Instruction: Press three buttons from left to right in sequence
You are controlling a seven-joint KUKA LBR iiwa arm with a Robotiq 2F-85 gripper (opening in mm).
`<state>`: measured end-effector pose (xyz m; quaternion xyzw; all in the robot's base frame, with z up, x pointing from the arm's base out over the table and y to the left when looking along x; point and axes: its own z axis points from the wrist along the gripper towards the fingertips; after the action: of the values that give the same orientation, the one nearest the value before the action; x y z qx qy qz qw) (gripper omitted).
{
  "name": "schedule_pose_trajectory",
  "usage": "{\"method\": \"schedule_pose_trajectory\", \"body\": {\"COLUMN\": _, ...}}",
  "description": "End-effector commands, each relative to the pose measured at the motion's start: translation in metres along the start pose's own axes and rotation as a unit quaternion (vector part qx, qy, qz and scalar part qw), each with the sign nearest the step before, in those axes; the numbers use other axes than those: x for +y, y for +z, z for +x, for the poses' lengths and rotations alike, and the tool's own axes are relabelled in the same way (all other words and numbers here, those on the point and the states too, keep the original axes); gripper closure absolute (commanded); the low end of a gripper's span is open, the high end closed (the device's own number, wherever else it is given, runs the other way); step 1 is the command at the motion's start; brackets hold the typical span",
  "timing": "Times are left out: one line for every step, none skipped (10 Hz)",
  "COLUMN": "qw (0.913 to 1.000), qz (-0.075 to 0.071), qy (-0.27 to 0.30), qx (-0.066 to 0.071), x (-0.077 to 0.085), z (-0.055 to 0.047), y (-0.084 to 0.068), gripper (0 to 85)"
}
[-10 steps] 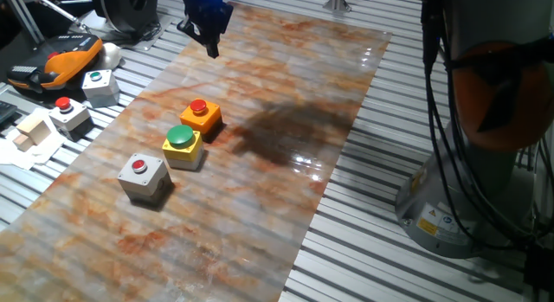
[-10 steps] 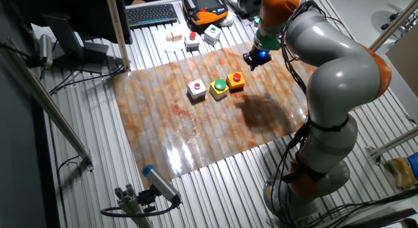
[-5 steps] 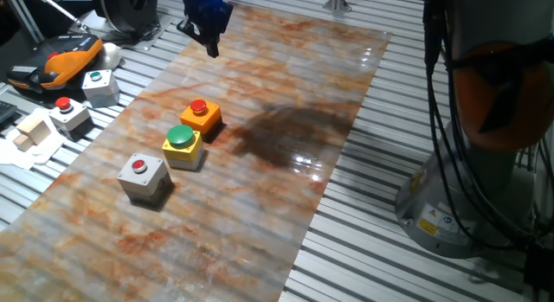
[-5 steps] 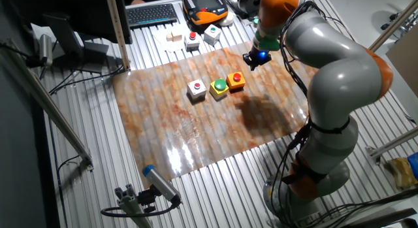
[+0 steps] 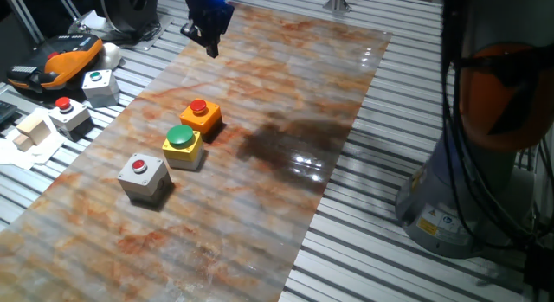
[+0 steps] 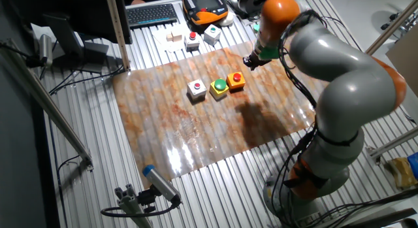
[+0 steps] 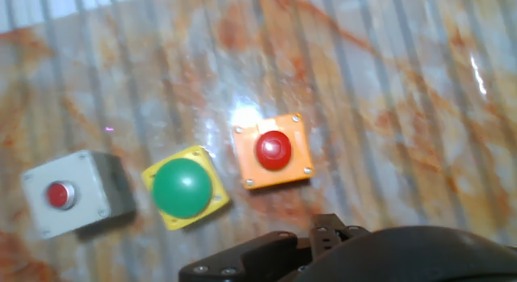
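Note:
Three button boxes stand in a diagonal row on the marbled board [image 5: 286, 94]: a grey box with a red button [image 5: 141, 175], a yellow box with a larger green button [image 5: 182, 144] and an orange box with a red button [image 5: 201, 115]. They also show in the other fixed view, grey [image 6: 197, 89], yellow [image 6: 219, 87] and orange [image 6: 236, 80], and in the hand view, grey [image 7: 69, 195], yellow [image 7: 182, 187] and orange [image 7: 272, 151]. My gripper [image 5: 212, 49] hangs above the board's far end, beyond the orange box and well apart from it. One fixed view shows its closed fingertips clearly.
Off the board's left side stand a grey box with a green button [image 5: 99, 86], a light-grey box with a red button [image 5: 67, 113], wooden blocks [image 5: 30, 131] and an orange-black pendant [image 5: 65, 60]. The robot base [image 5: 467, 189] stands to the right. A keyboard [image 6: 151, 14] lies behind.
The arm's upper links have swung and its shadow on the board has shifted. The gripper has stayed almost in place above the far end. The buttons have not moved.

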<state>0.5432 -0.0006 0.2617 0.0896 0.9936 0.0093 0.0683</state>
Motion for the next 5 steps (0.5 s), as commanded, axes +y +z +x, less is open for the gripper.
{"method": "schedule_pose_trajectory", "body": {"qw": 1.0000, "qz": -0.001, "qy": 0.002, "qx": 0.009, "x": 0.0004, "z": 0.0000, "y": 0.0002, "gripper": 85.0}}
{"method": "schedule_pose_trajectory", "body": {"qw": 0.9999, "qz": 0.003, "qy": 0.006, "qx": 0.014, "x": 0.0004, "z": 0.0000, "y": 0.0002, "gripper": 85.0}}
{"method": "schedule_pose_trajectory", "body": {"qw": 0.9998, "qz": 0.003, "qy": 0.007, "qx": 0.019, "x": 0.0004, "z": 0.0000, "y": 0.0002, "gripper": 85.0}}
{"method": "schedule_pose_trajectory", "body": {"qw": 0.9998, "qz": 0.005, "qy": 0.008, "qx": 0.020, "x": 0.0004, "z": 0.0000, "y": 0.0002, "gripper": 85.0}}
{"method": "schedule_pose_trajectory", "body": {"qw": 0.9997, "qz": 0.016, "qy": 0.006, "qx": 0.017, "x": 0.0006, "z": -0.0031, "y": 0.0030, "gripper": 85.0}}
